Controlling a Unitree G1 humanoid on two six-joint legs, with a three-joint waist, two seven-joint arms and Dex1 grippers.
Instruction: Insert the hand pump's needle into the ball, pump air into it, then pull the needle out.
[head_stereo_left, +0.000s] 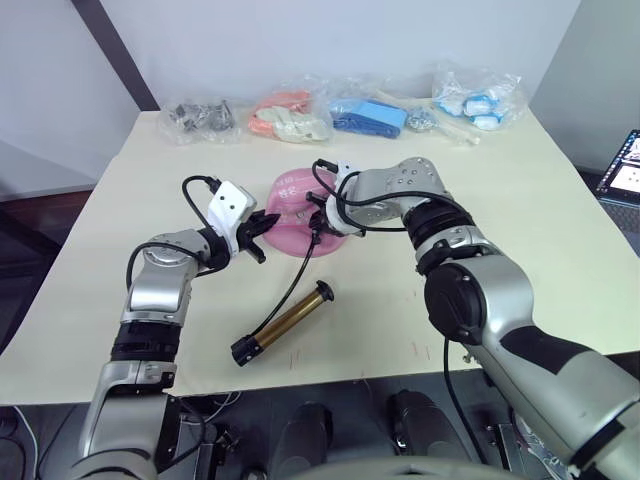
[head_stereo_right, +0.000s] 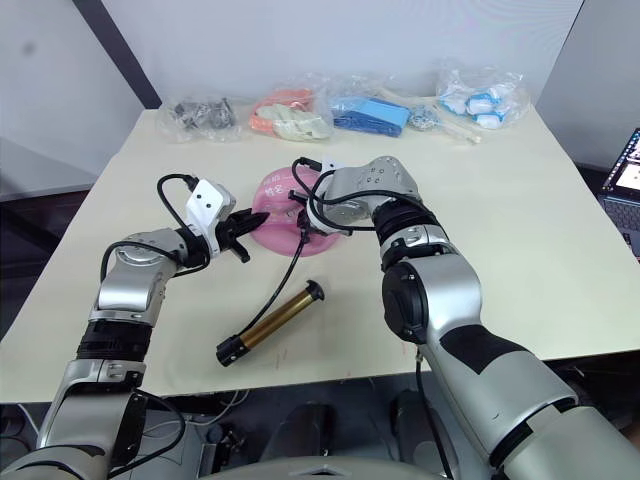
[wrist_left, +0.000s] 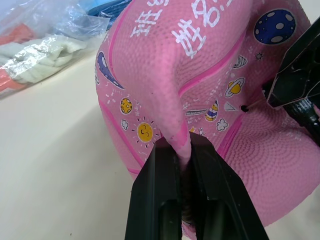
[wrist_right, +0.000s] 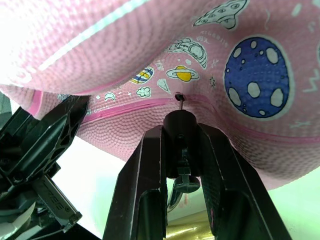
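Ball (head_stereo_left: 300, 215) sits mid-worktop (head_stereo_left: 520, 200), partly deflated, w/ a raised fold. L claw (wrist_left: 184, 165) clamped on that fold, pinching the rubber betw. both fingers. R claw (wrist_right: 182, 150) clamped on black hose end fitting; needle (wrist_right: 179, 101) tip at the valve hole on the pink seam, depth cannot tell. Pump (head_stereo_left: 285, 322) lies on worktop near front edge, just in front of ball; hose (head_stereo_left: 297, 270) runs up to R claw. 4 plastic bags (head_stereo_left: 380, 112) along far edge.
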